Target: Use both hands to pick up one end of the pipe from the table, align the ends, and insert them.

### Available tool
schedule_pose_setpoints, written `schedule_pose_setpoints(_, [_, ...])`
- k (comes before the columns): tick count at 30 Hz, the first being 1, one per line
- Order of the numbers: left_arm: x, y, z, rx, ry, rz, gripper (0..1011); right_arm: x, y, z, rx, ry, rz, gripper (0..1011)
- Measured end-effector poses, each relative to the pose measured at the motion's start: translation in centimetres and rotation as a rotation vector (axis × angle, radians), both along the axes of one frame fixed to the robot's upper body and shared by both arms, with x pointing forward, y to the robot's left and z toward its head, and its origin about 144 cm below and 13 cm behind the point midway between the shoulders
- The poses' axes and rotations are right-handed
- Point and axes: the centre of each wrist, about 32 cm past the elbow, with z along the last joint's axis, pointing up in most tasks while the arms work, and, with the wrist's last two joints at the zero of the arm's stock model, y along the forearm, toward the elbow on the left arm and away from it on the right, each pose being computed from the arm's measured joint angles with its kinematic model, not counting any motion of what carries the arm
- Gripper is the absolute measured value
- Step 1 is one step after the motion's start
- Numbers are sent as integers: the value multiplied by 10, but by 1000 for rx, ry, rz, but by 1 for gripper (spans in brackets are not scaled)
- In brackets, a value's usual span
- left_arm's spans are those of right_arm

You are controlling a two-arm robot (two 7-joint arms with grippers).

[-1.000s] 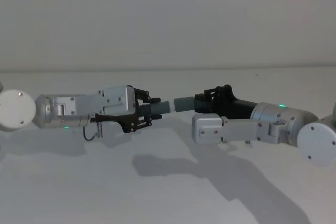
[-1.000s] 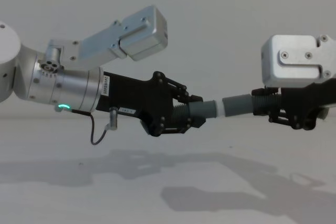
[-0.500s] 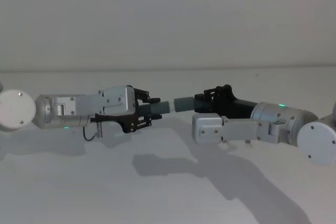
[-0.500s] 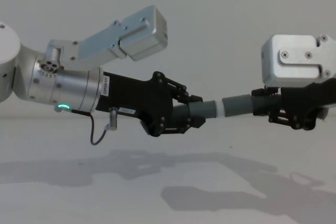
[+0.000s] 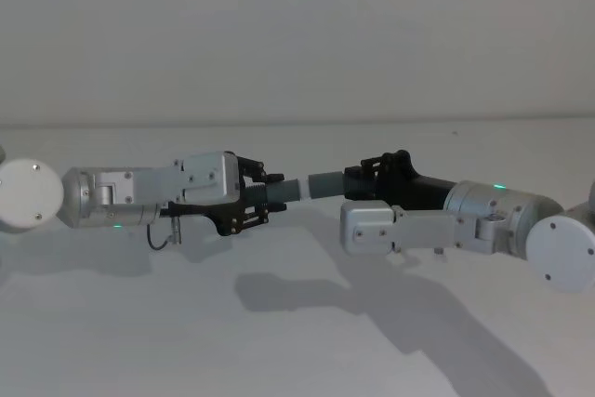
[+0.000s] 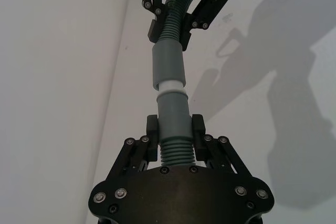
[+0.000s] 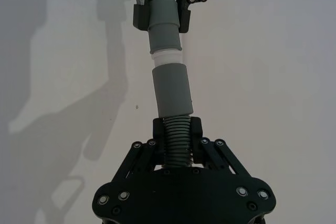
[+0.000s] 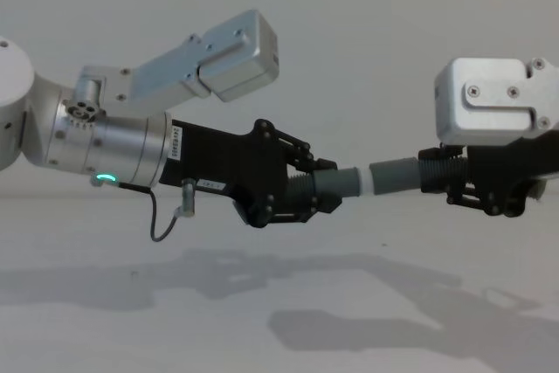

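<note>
Both grippers hold the pipe in the air above the white table point(image 5: 297, 341). My left gripper point(image 8: 306, 191) is shut on the smooth end of one dark grey piece point(image 8: 336, 183). My right gripper point(image 8: 454, 179) is shut on the ribbed part of the other piece point(image 8: 395, 176). The two ends meet between the grippers, with a narrow white ring point(image 8: 366, 183) showing at the joint. In the left wrist view my left gripper point(image 6: 174, 135) clamps its piece point(image 6: 173, 114), and the other piece point(image 6: 168, 66) runs on to the right gripper point(image 6: 170, 22). The pieces sit at a slight angle to each other.
The arms' shadows point(image 5: 307, 290) fall on the table below the joint. A plain pale wall point(image 5: 297, 34) stands behind. A small loose cable point(image 8: 166, 220) hangs under the left wrist.
</note>
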Motion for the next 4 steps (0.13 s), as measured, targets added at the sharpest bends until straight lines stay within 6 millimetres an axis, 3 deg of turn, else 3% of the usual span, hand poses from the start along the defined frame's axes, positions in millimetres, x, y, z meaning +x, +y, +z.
schedule_pose_setpoints(4, [0, 0, 0, 0, 0, 0, 341, 0, 0, 0, 0, 0, 0, 253])
